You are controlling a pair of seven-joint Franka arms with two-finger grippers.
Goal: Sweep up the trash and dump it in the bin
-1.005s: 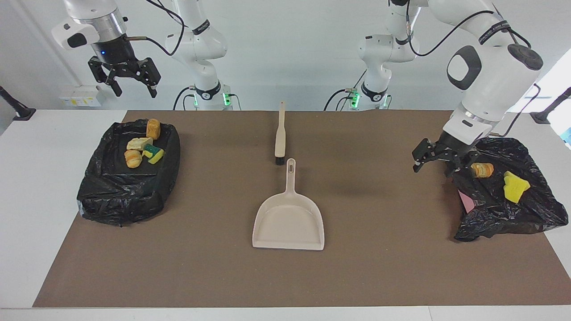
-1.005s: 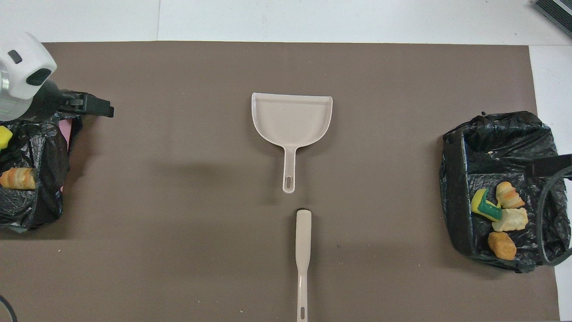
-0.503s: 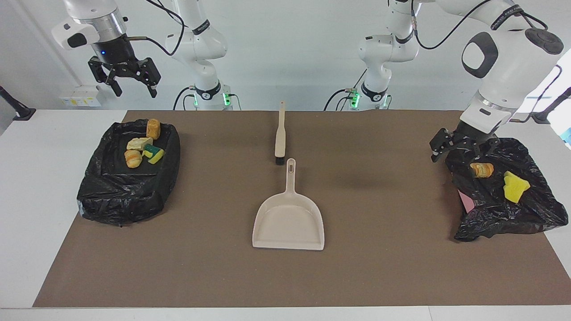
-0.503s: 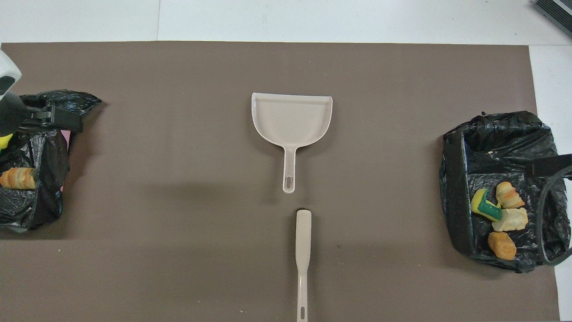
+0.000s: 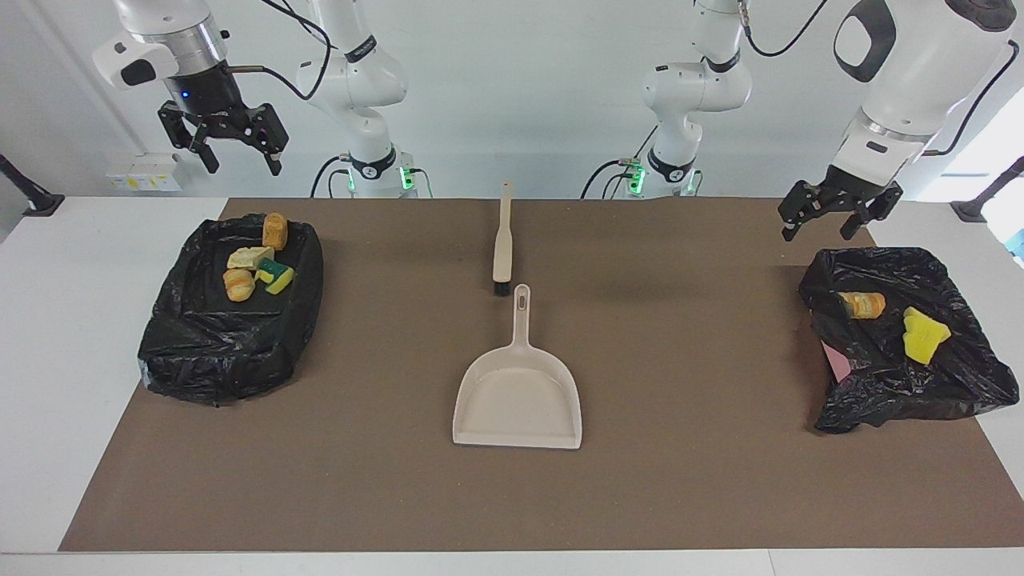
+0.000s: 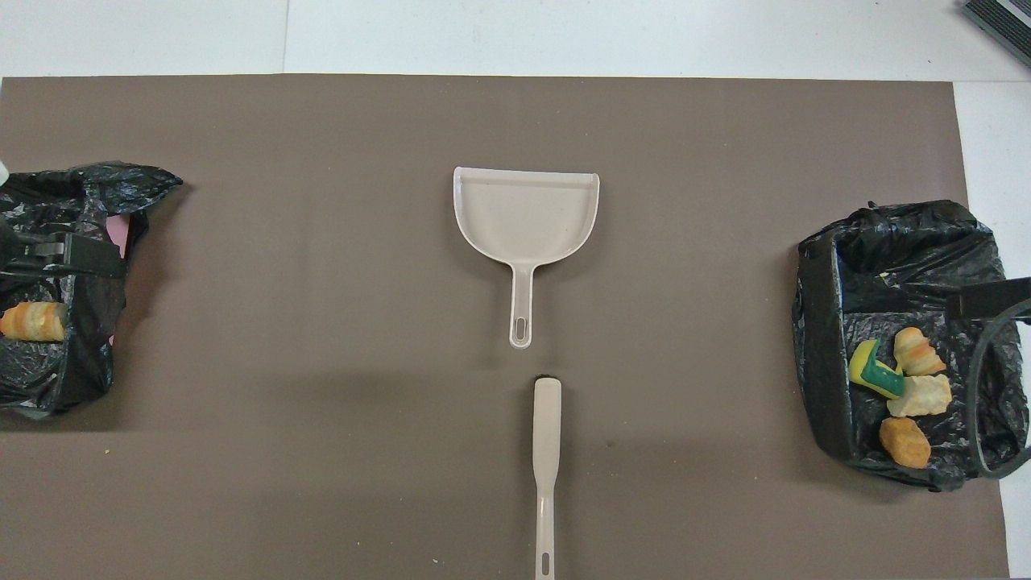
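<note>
Trash (image 5: 258, 266) lies in both bins; each open gripper hangs empty.

Bright, even light falls from overhead, and both views are sharp. Soft, blurred shadows lie on the brown mat (image 5: 680, 360), and the black bin liner (image 5: 232, 336) shows small glossy highlights.

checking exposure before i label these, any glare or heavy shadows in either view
Facing view: bright window glare at the edge beside the left arm; a soft shadow on the brown mat near the brush. Overhead view: even light, a faint shadow band nearer the robots than the dustpan.
</note>
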